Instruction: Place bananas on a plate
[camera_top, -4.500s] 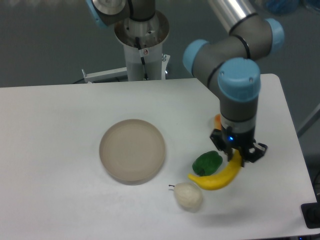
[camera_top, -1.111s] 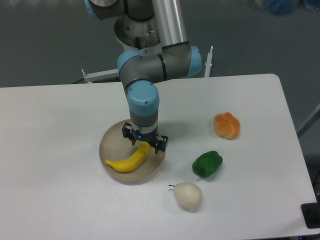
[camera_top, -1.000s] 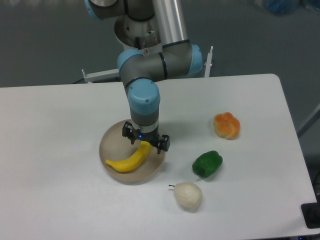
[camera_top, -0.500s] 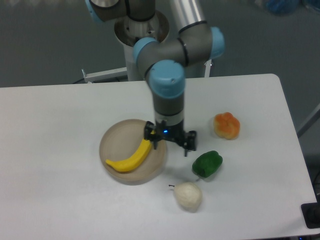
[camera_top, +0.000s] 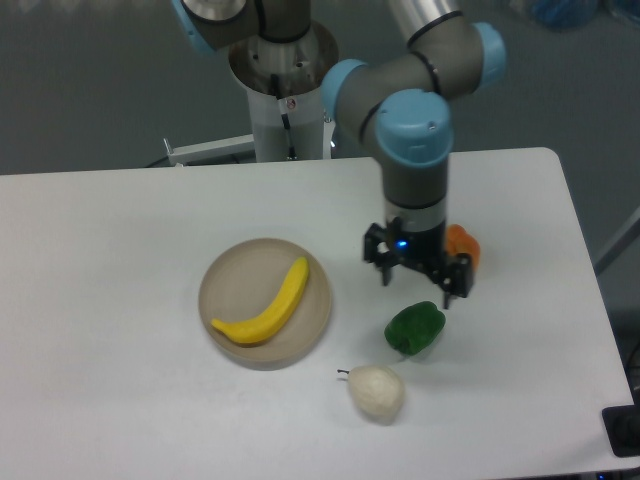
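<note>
A bright-yellow curved banana (camera_top: 264, 308) lies across the round beige plate (camera_top: 230, 279), left of the table's middle. It rests inside the rim with nothing touching it. My gripper (camera_top: 416, 280) hangs well to the right of the plate, above the green pepper, its two fingers spread apart and open with nothing between them.
A green pepper (camera_top: 414, 328) sits just below the gripper. An orange fruit (camera_top: 464, 246) is partly hidden behind the gripper's right side. A whitish pear-shaped fruit (camera_top: 376, 391) lies near the front. The robot's base column (camera_top: 285, 95) stands at the back.
The gripper carried the banana from the right side onto the plate, let it go, and has moved right, away from the plate, to above the green pepper.
</note>
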